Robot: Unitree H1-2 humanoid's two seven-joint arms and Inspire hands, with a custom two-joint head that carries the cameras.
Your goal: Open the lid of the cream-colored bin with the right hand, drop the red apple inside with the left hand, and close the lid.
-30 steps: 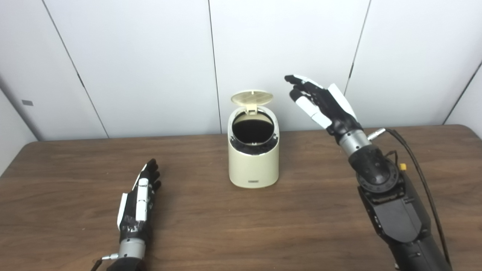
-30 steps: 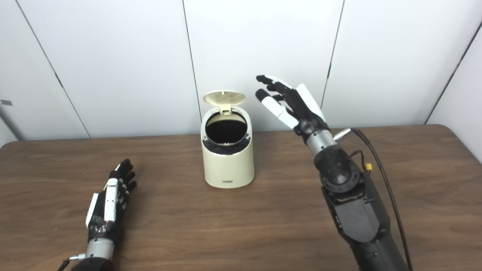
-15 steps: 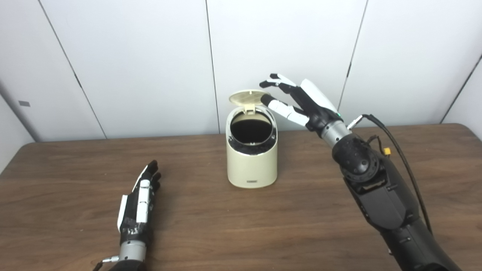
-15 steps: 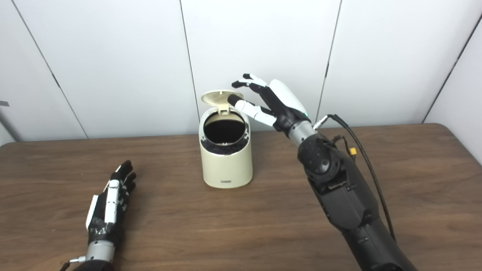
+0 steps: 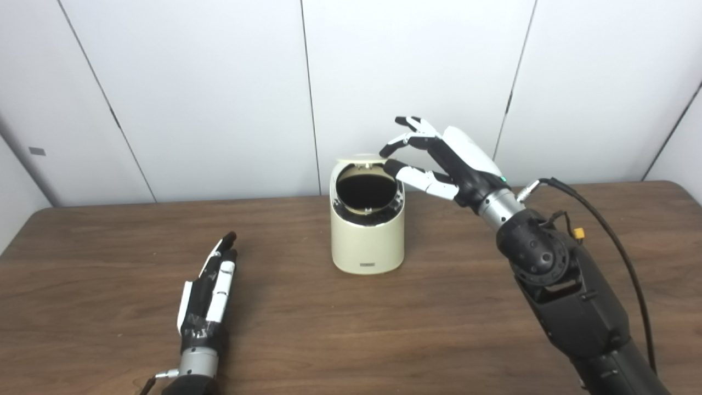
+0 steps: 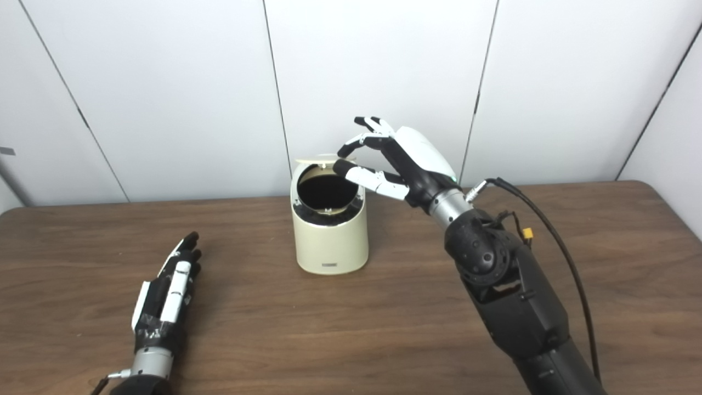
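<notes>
Left eye view: right hand (image 5: 439, 159), fingers spread and grasping nothing, presses the lid (image 5: 359, 159) over the bin (image 5: 366, 230) just beneath its fingertips. Push down evenly until it latches. Left hand (image 5: 211, 291) is held above the table, empty. No apple visible.

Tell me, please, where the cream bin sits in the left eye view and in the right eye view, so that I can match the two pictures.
Left eye view: the bin stands just right of centre on the table.
Right eye view: the bin stands just left of centre.
Shared landmark: the right robot hand at the bin's upper right, its fingers over the rim by the lid.
</notes>
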